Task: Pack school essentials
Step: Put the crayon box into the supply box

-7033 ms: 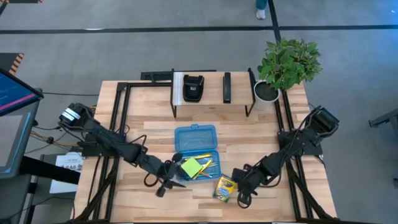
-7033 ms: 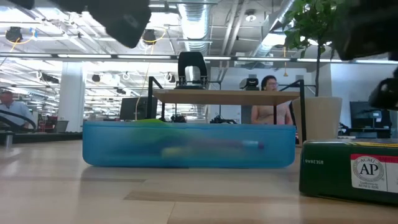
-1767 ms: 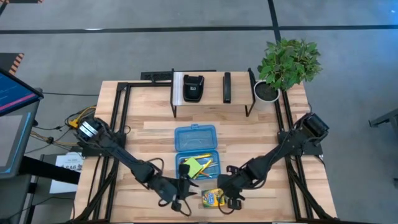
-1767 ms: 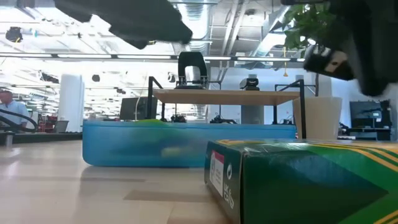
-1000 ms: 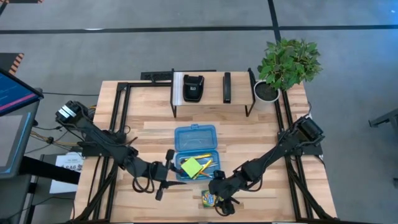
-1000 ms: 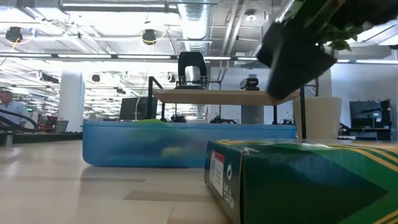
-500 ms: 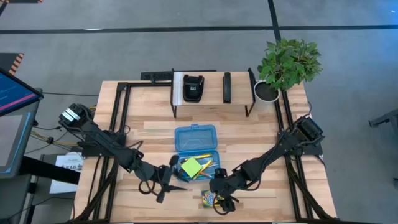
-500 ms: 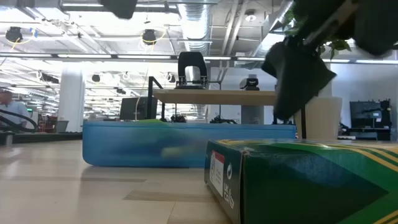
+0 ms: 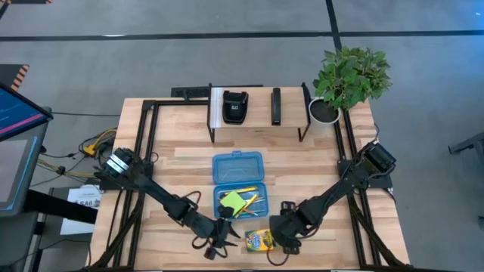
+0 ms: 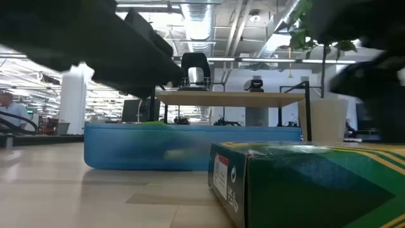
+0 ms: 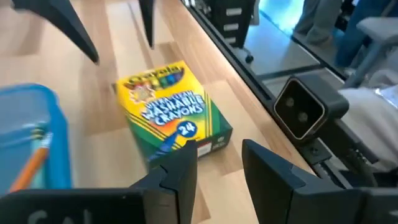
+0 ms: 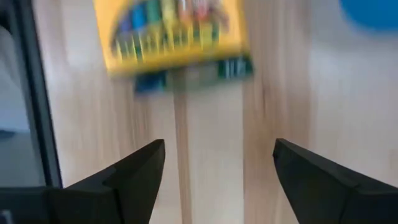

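Crayon box flat on the table's front edge, between both grippers.

The yellow-green cardboard crayon box [image 9: 258, 240], printed "Crayola… washable crayons 24" in the left wrist view, lies just in front of the translucent blue plastic hinged case [image 9: 237, 179], which holds a green sticky-note pad [image 9: 231, 202] and pencils [image 9: 252, 199]. Left gripper [image 9: 220, 242] has its fingers partly apart and empty; right gripper [image 9: 281, 243] is spread wide, empty.

Open-plan lab: exposed ceiling ducts [image 10: 196, 19], workstation monitors [image 10: 139, 109].

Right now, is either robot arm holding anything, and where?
Nothing is held. The crayon box lies flat on the table between the left tool and right tool.
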Controlling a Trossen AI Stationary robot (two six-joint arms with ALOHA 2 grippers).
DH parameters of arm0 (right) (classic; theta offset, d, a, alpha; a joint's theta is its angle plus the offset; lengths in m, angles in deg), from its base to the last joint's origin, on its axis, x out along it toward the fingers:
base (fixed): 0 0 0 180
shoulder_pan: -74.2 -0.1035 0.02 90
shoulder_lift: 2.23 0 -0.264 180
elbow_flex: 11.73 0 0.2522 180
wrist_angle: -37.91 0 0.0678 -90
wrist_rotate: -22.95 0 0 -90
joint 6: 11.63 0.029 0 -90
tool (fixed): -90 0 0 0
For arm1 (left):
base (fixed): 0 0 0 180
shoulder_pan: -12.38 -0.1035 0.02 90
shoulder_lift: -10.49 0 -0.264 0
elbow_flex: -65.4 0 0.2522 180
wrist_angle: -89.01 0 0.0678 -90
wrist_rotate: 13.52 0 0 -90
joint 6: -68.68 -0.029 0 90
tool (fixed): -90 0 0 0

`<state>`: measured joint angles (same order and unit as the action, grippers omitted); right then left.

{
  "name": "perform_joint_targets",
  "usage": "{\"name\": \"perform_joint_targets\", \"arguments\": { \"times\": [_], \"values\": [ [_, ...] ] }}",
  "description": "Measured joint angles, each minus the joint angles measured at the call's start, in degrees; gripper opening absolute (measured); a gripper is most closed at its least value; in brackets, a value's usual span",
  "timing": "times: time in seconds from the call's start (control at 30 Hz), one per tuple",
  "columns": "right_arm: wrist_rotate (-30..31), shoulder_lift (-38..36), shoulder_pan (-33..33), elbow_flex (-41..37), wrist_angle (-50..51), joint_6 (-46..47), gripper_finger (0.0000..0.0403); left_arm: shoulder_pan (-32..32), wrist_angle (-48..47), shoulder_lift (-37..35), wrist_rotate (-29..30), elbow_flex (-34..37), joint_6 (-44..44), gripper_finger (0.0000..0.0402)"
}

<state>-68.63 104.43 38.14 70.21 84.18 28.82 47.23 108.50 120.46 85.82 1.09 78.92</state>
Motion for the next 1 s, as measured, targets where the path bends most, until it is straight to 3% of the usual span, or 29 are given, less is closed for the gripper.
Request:
{"name": "perform_joint_targets", "arguments": {
  "times": [0.3, 0.67, 1.0],
  "values": [
    [4.16, 3.06, -1.85, 0.01, 2.73, 2.60, 0.0316, 0.02, -9.41, 5.20, 3.29, -5.77, 0.38, 0.0114],
    [8.03, 5.98, -1.78, 0.16, 1.88, 1.65, 0.0316, 0.13, -11.65, 10.97, 7.57, -11.05, 0.64, 0.0114],
    [9.68, 6.16, -1.11, 2.80, 2.37, -0.65, 0.0316, -0.35, -12.35, 11.15, 9.59, -11.47, 2.13, 0.0114]
  ]
}}
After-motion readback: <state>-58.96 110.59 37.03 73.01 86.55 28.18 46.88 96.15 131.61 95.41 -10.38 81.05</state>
